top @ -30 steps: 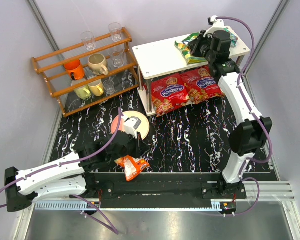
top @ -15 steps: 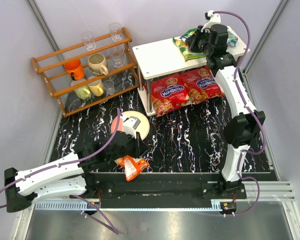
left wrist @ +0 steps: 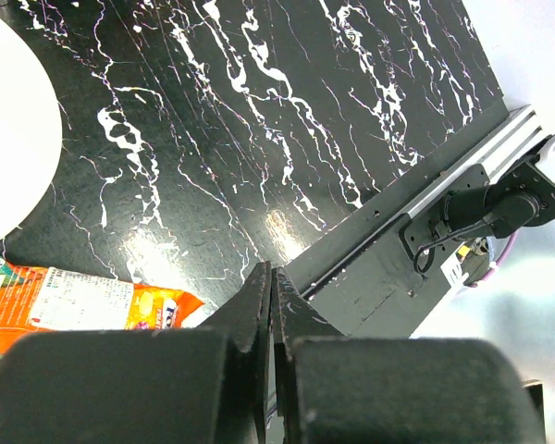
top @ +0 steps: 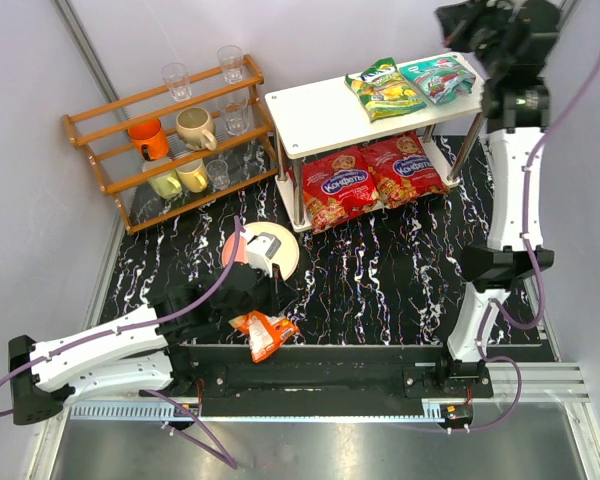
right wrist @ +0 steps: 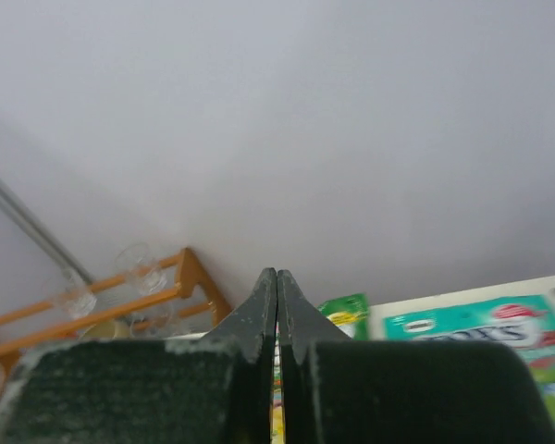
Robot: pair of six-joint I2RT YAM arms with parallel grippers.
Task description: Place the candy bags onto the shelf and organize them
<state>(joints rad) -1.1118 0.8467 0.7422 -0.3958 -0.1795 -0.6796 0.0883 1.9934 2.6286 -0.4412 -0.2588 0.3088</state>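
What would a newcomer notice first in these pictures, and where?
Most striking are the two red candy bags lying side by side on the lower tier of the white shelf, with a yellow-green bag and a teal bag on its top. Next, the small orange bag lies alone near the table edge, beside the shut, empty left gripper. The right gripper, also shut, hangs high above the shelf's far right corner.

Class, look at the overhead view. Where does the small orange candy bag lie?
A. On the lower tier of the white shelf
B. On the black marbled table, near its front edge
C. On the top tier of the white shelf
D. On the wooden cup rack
B: the orange candy bag lies on the black marbled table near its front edge, well away from the white shelf.
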